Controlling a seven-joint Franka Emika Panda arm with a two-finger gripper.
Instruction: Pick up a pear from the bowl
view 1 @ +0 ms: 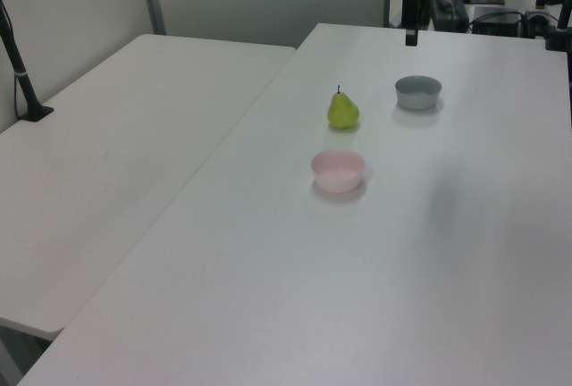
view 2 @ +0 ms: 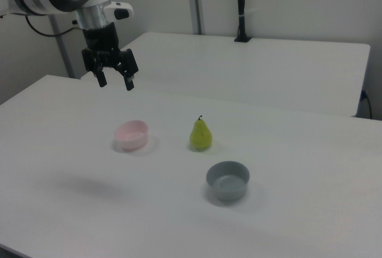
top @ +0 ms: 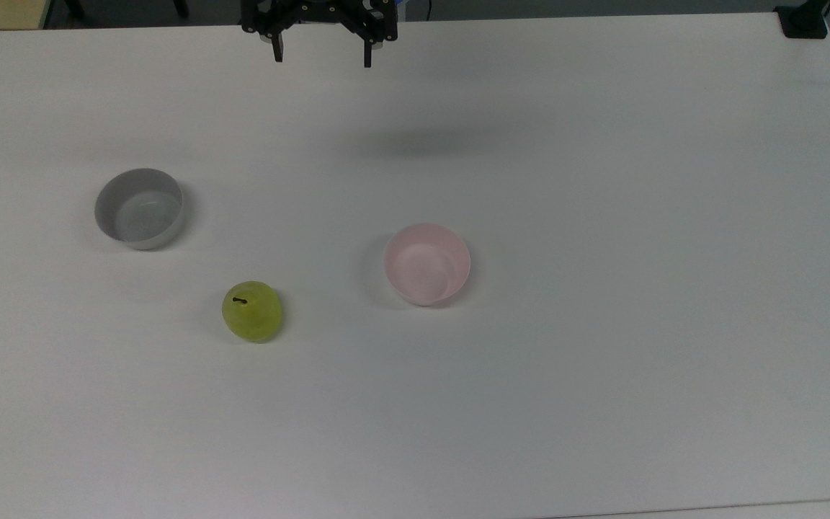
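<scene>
The yellow-green pear [top: 252,311] [view 1: 342,111] [view 2: 200,134] stands upright on the bare white table, outside both bowls. The pale pink bowl [top: 427,264] [view 1: 338,171] [view 2: 132,135] sits apart from it, to the top view's right, with nothing inside. My gripper [top: 321,59] [view 2: 116,82] hangs high above the table near the top view's upper edge, far from pear and bowl. Its black fingers are spread open and hold nothing.
A grey bowl [top: 140,208] [view 1: 418,92] [view 2: 227,180] with nothing in it stands at the top view's left. A second white table [view 1: 116,145] adjoins on the left view's left, with a black pole clamped to it [view 1: 20,69].
</scene>
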